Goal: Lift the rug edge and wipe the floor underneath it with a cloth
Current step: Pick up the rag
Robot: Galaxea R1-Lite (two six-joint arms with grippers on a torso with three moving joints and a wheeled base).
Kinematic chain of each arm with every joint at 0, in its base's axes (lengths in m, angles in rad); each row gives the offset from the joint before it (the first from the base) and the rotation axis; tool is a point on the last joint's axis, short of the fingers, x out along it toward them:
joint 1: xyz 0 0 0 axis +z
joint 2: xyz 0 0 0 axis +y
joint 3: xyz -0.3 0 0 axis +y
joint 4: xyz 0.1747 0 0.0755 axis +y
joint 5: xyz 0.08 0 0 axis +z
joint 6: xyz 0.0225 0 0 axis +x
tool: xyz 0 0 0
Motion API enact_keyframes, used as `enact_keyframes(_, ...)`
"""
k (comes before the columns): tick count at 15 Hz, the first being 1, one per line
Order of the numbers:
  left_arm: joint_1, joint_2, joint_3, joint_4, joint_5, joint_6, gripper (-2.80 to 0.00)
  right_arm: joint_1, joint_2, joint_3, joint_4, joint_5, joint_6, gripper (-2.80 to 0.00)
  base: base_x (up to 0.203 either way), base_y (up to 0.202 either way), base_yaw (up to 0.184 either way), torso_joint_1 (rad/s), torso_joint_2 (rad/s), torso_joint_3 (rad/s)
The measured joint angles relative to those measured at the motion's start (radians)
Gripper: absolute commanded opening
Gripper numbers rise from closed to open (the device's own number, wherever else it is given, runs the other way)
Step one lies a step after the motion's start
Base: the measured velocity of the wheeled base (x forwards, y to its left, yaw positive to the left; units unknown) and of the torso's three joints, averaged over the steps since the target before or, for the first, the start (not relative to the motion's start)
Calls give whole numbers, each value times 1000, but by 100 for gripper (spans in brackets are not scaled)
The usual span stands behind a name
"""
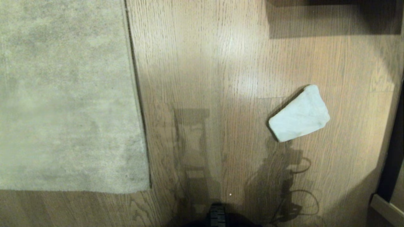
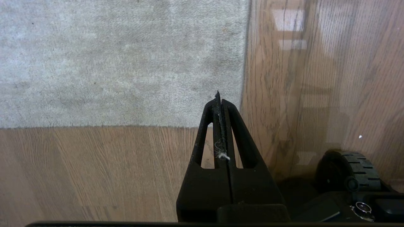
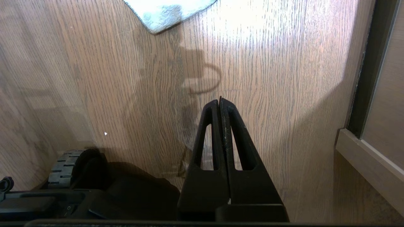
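The mottled beige-grey rug (image 1: 63,94) lies flat on the left of the head view. Its straight rug edge (image 1: 137,94) runs down to a near corner (image 1: 148,188). The wood-grain floor (image 1: 205,63) fills the rest. The pale blue-white cloth (image 1: 299,114) lies folded on the floor to the right. Neither arm shows in the head view, only their shadows. My left gripper (image 2: 218,96) is shut and empty, hanging above the rug's corner (image 2: 243,123), a wisp of lint stuck between its fingers. Also shut and empty, my right gripper (image 3: 220,101) hangs over bare floor, short of the cloth (image 3: 167,12).
Dark furniture casts a shadow at the back right (image 1: 331,15). A dark frame with a pale ledge (image 1: 386,205) stands at the right edge, also a ledge (image 3: 366,164) in the right wrist view. The robot's base wheel (image 1: 217,214) shows at the bottom centre.
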Motion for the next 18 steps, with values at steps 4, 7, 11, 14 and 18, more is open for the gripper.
enact_keyframes(4, 0, 0, 0, 0, -1, 0, -280, 0, 0, 0, 0, 0, 0, -280, 0, 0, 0, 0, 0, 0)
enact_keyframes(7, 0, 0, 0, 0, -1, 0, -280, 0, 0, 0, 0, 0, 1, -280, 0, 0, 0, 0, 0, 0)
enact_keyframes(11, 0, 0, 0, 0, -1, 0, -280, 0, 0, 0, 0, 0, 1, -280, 0, 0, 0, 0, 0, 0)
enact_keyframes(14, 0, 0, 0, 0, -1, 0, -280, 0, 0, 0, 0, 0, 0, -280, 0, 0, 0, 0, 0, 0)
enact_keyframes(18, 0, 0, 0, 0, 0, 0, -280, 0, 0, 0, -2, -1, -1, -280, 0, 0, 0, 0, 0, 0)
